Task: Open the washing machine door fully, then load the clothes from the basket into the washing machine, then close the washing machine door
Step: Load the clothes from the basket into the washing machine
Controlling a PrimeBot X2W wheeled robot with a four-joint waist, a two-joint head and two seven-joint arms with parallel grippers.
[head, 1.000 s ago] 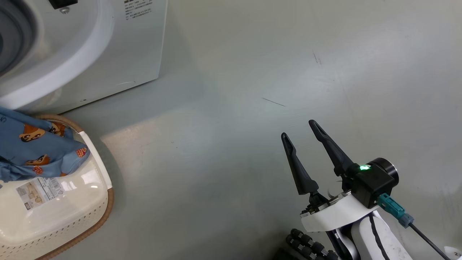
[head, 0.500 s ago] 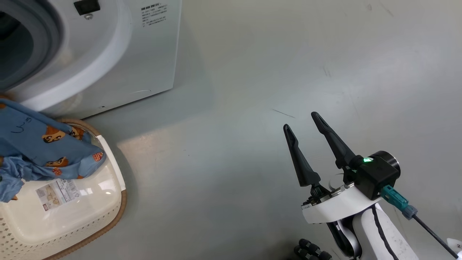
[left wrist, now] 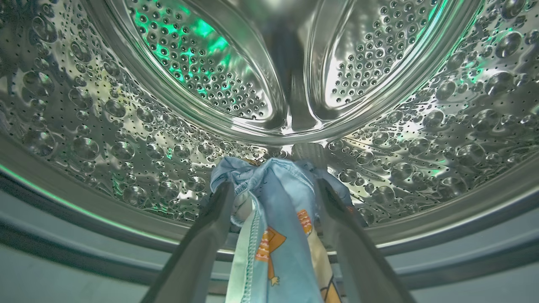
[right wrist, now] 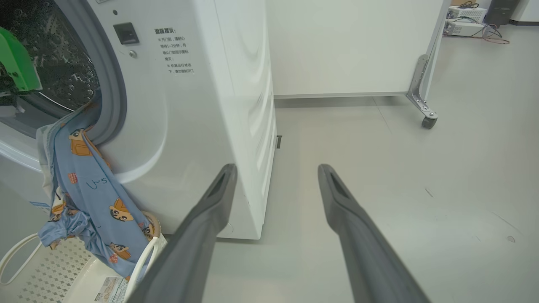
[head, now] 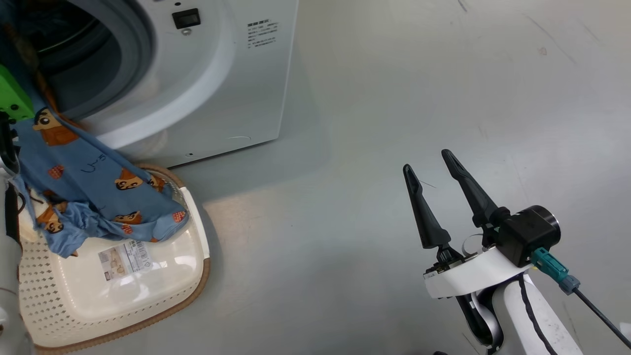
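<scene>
the grey floor [head: 394, 98] spreads wide to the robot's right. the white washing machine [head: 222, 88] stands at the upper left of the head view, its round opening ringed by a grey gasket [head: 133, 59]. in the left wrist view the shiny perforated drum [left wrist: 126, 126] curves all around. the cream basket [head: 49, 276] sits on the floor just in front of the machine, touching or nearly touching its base. the clothes [head: 93, 182], light blue with orange prints, trail from the drum mouth over the gasket lip and down into the basket, one end bunched on its floor beside the label sticker [head: 123, 256]. the left end effector [left wrist: 276, 185] reaches inside the drum, fingers spread wide, with the upper end of the blue cloth lying loosely between them. the right end effector [head: 426, 161] hangs over bare floor well apart from the machine, fingers spread and empty.
</scene>
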